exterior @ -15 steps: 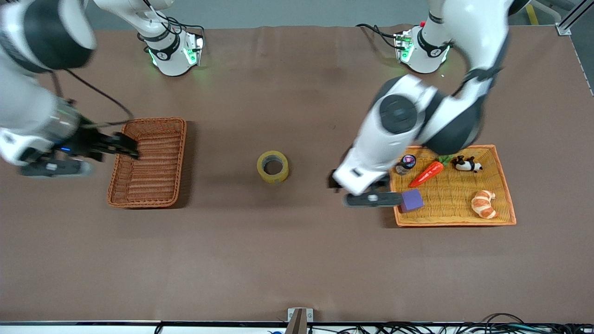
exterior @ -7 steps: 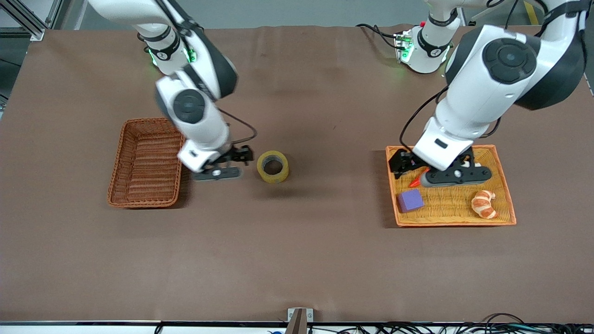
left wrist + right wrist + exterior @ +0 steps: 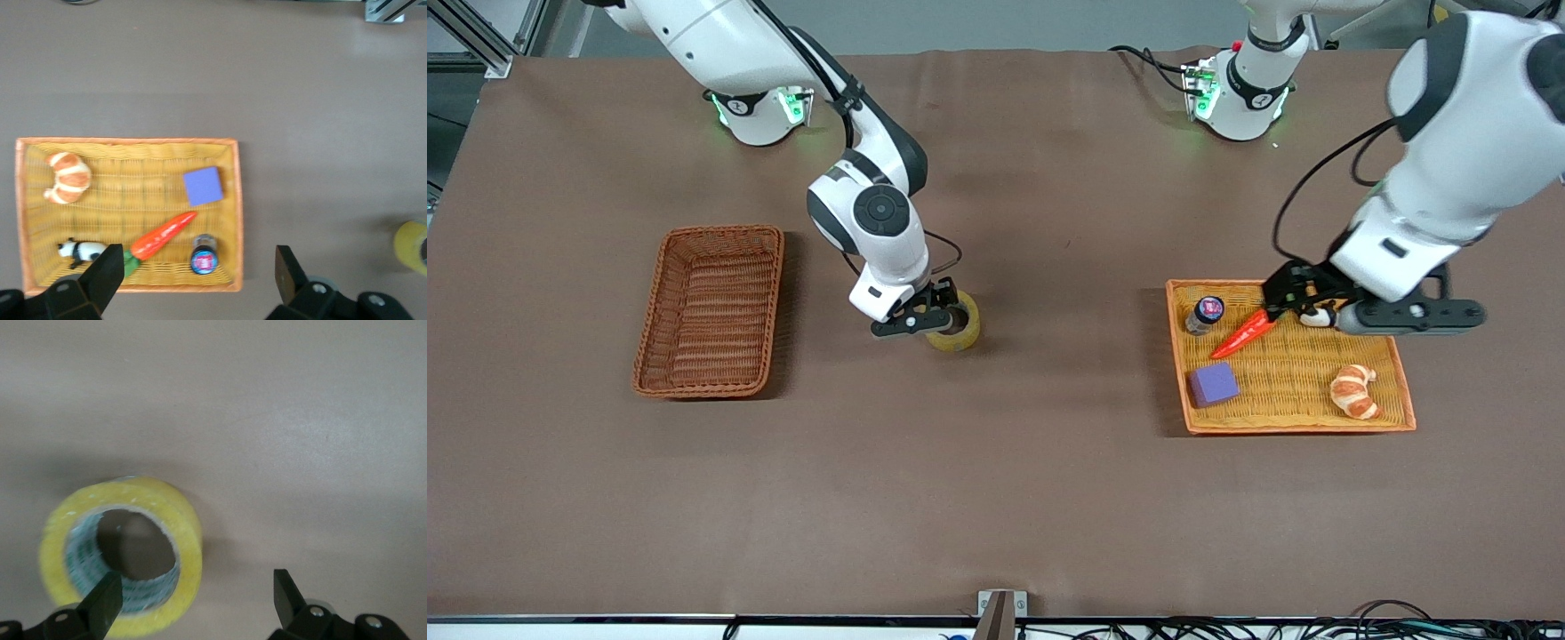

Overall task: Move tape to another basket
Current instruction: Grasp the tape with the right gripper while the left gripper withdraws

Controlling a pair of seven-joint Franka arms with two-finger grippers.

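Mid-table, the tape [image 3: 959,325] lies flat on the brown table [image 3: 996,498], hole up, between the basket and the tray, touching neither. Right pincer [image 3: 927,313] hovers low over the tape's edge on the side toward the right arm's end; in the right wrist view its fingers [image 3: 103,603] are spread apart, released, one fingertip over the tape's [image 3: 120,553] grey core, the other over bare table, nothing gripped.

Basket [image 3: 710,309], reddish-brown wicker with raised sides, sits toward the right arm's end of the table, well apart from the tape, nothing inside it.

Left pincer [image 3: 1294,293] hangs over the tray edge farthest from the front camera, above the carrot's leafy end; left wrist view shows its fingers [image 3: 107,280] wide apart, released, holding nothing.

Flat orange-yellow woven tray [image 3: 1400,391] sits toward the left arm's end. In it:
- toy carrot [image 3: 1243,332]
- small dark jar [image 3: 1207,312] beside the carrot tip
- purple block [image 3: 1214,384]
- croissant [image 3: 1353,391]
- panda figure [image 3: 81,251], mostly hidden by the pincer in the front view

The tape [image 3: 413,247] also shows at the edge of the left wrist view.
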